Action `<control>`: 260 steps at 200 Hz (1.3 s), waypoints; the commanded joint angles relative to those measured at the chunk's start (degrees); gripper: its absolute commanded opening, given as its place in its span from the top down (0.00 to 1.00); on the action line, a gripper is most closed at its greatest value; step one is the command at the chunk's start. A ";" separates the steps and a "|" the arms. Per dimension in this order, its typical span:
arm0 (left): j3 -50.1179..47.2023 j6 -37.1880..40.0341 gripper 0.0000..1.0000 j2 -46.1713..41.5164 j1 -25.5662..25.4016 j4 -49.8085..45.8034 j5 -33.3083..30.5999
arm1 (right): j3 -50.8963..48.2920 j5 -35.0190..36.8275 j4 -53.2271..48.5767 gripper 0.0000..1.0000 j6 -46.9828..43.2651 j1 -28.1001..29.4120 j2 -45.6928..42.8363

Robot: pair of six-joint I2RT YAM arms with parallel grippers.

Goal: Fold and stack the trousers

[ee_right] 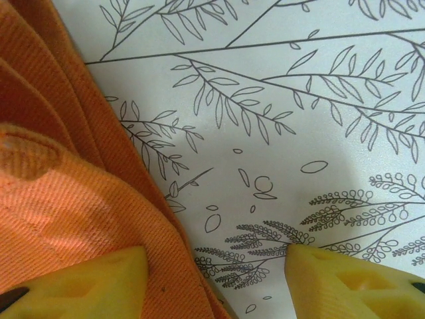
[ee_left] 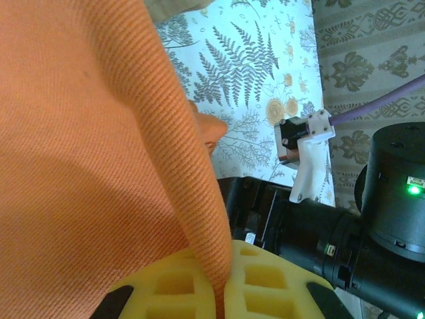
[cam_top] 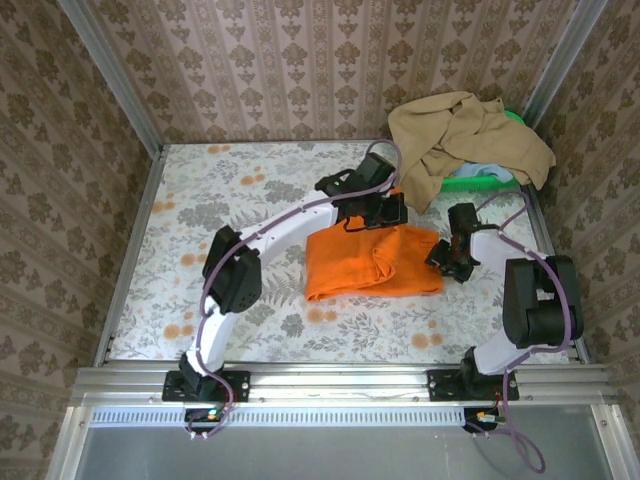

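Note:
The bright orange trousers (cam_top: 372, 260) lie folded in a rough rectangle at the middle of the table. My left gripper (cam_top: 375, 212) is at their far edge, shut on a fold of the orange cloth (ee_left: 192, 166) that runs up from between its yellow pads (ee_left: 172, 286). My right gripper (cam_top: 448, 258) is at the trousers' right edge, low over the table. Its jaws are open: the left pad (ee_right: 86, 282) rests on the orange edge (ee_right: 80, 193), the right pad (ee_right: 352, 279) on the bare tablecloth.
A tan garment (cam_top: 462, 140) is heaped over a green basket with a light blue cloth in it at the back right corner. Metal rails (cam_top: 340, 378) border the floral table; patterned walls close in on three sides.

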 commanded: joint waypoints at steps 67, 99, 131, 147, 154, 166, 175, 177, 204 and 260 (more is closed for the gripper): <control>5.38 -5.23 1.00 5.08 -2.87 7.87 2.59 | -0.60 -2.31 1.41 0.41 0.61 1.22 1.98; 6.70 -5.95 1.00 6.97 -4.11 7.58 3.48 | -0.71 -2.37 1.47 0.41 0.62 1.20 1.94; 4.57 -8.63 1.00 8.41 -5.11 12.32 5.27 | -0.70 -2.44 1.68 0.41 0.72 1.13 2.07; 5.09 -8.34 1.00 9.67 -5.15 13.55 6.20 | -1.14 -2.48 2.21 0.41 1.01 1.21 2.16; 4.97 -8.64 1.00 10.14 -4.97 13.53 6.19 | -1.14 -2.51 2.27 0.41 1.14 1.16 2.31; 4.41 -8.28 1.00 10.63 -4.80 15.32 7.46 | -0.76 -2.58 1.55 0.41 0.92 1.20 1.92; 3.71 -7.94 0.96 10.35 -4.60 15.10 6.37 | -0.58 -2.22 0.81 0.40 0.80 1.07 0.74; 3.47 -7.65 0.94 10.26 -4.54 15.19 6.13 | -0.50 -2.08 0.48 0.40 0.71 1.05 0.40; -1.22 -7.95 0.55 8.34 -2.43 18.58 5.49 | 1.16 1.70 -5.16 0.36 0.86 0.22 -7.03; -5.47 -2.90 0.00 0.50 0.31 22.09 9.72 | 6.29 12.80 -15.82 0.33 2.28 -2.21 -25.03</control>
